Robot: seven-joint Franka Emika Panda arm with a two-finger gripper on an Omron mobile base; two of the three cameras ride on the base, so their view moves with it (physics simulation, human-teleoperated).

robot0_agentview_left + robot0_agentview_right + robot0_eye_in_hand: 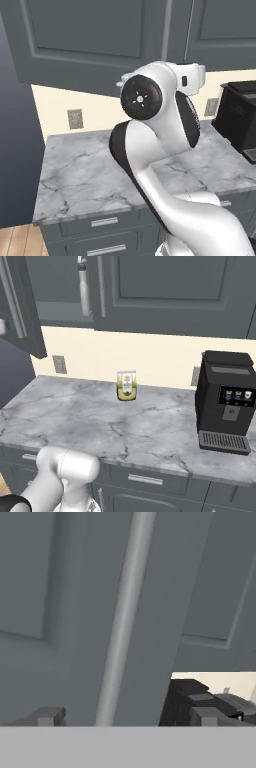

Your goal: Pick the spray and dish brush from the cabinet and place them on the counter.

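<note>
In the hand view my gripper (127,717) is open, its two dark fingertips (47,716) set wide apart with nothing held between them. It faces the open left panelled door of the dark grey cabinet (60,587), and that door's silver bar handle (125,622) runs down right in front of it. In the right base view the cabinet's (165,291) left door (22,311) stands swung open. On the grey shelf inside, a slim pale upright thing that looks like the spray (83,288) stands. The dish brush is hidden. The marble counter (80,170) (100,416) lies below.
A green-and-cream pouch (126,386) stands on the counter near the back wall. A black coffee machine (225,401) (240,117) occupies the counter's right end. Wall outlets (75,119) sit on the cream backsplash. Dark grey drawers (105,222) run under the counter.
</note>
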